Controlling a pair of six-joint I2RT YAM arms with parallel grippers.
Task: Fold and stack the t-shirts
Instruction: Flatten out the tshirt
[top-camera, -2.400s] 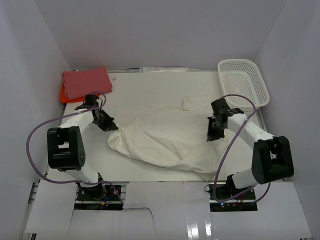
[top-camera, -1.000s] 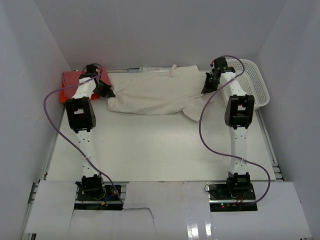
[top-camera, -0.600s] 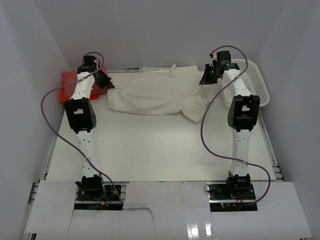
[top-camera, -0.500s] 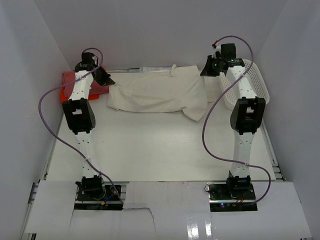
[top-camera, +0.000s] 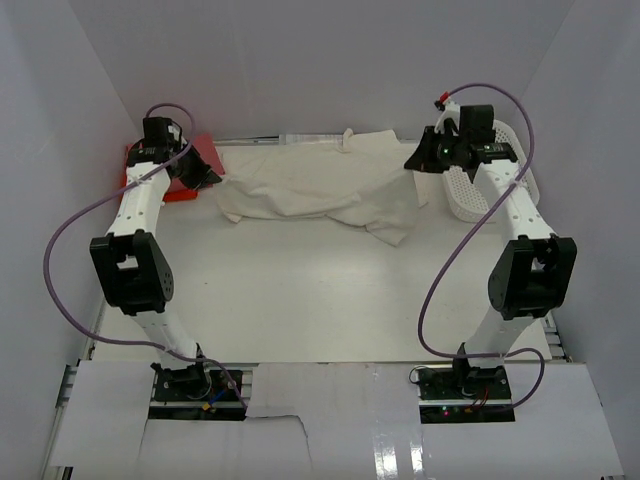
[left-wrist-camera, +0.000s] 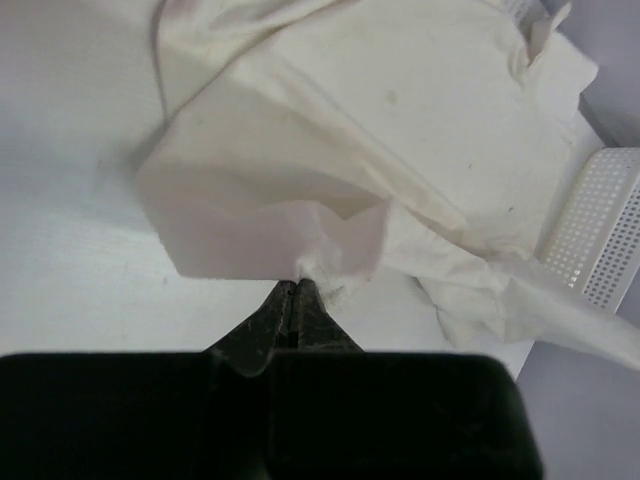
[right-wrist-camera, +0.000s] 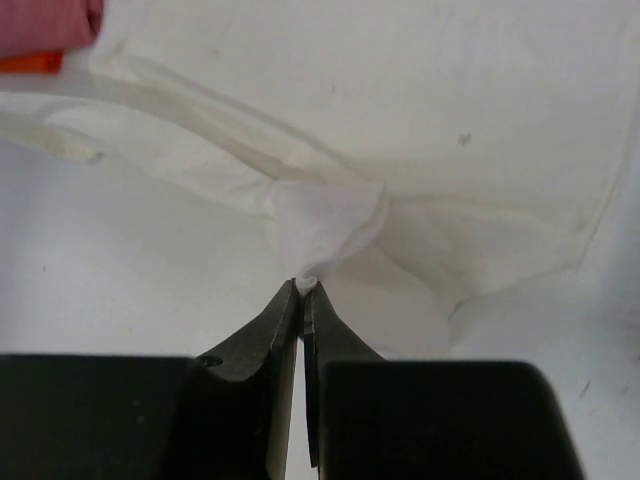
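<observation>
I get flat, even white light from above in the overhead view, with hard glare only on the shiny white surface at the bottom edge, and the cream t-shirt drops only a thin soft shadow on the table along its near edge. In both wrist views the shirt is bright and almost washed into the tabletop, with its folds marked by faint grey shading. Just below it, the left gripper and right gripper are crushed to featureless black.
</observation>
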